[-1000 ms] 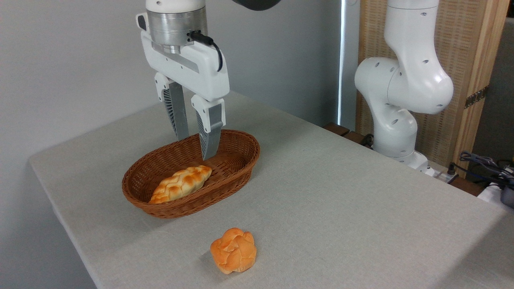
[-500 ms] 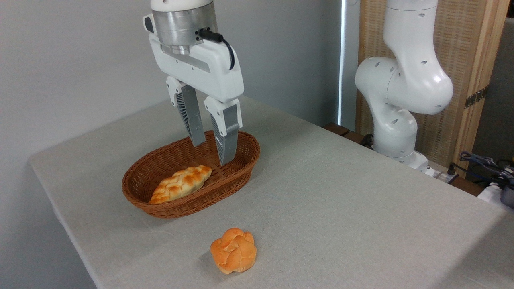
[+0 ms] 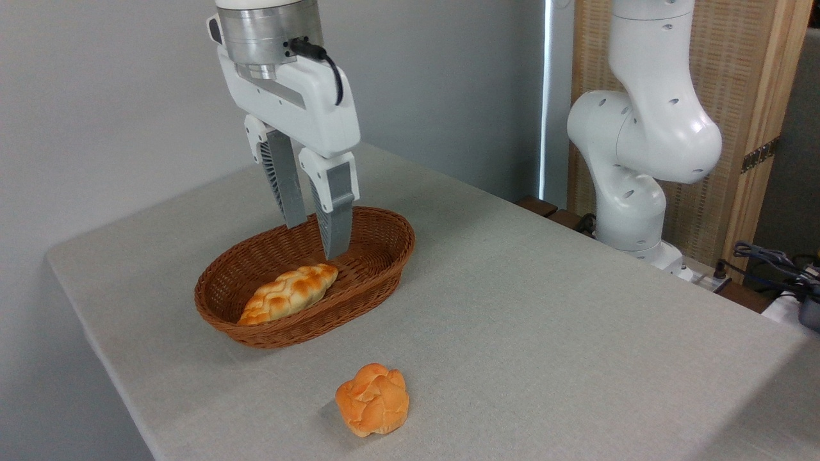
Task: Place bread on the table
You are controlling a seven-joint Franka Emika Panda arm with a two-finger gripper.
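The round knotted bun sits on the table, bare grey-beige cloth all around it, near the front edge at about 6 o'clock from the middle of the tabletop. It rests alone, touching nothing but the cloth, and throws a small shadow to its left.

At 11 o'clock from the bun, well apart from it, stands a brown oval wicker basket. Inside it lies 1 braided oval loaf, golden with paler seams, stretched from the basket's 7 o'clock end toward its centre and leaning against the near wall.

The gripper hangs above the basket's far half, at roughly 1 o'clock from the loaf. Its 2 ribbed grey fingers point down with a clear gap between them and nothing held; the jaws stand open. The fingertips are just beyond the loaf's upper end, and do not touch the loaf. Whether they dip below the basket's rim cannot be told from this view.

The white arm base rises at the table's far right side, at 2 o'clock from the basket. Behind it is a slatted wooden panel, and some dark cables lie at the right edge.
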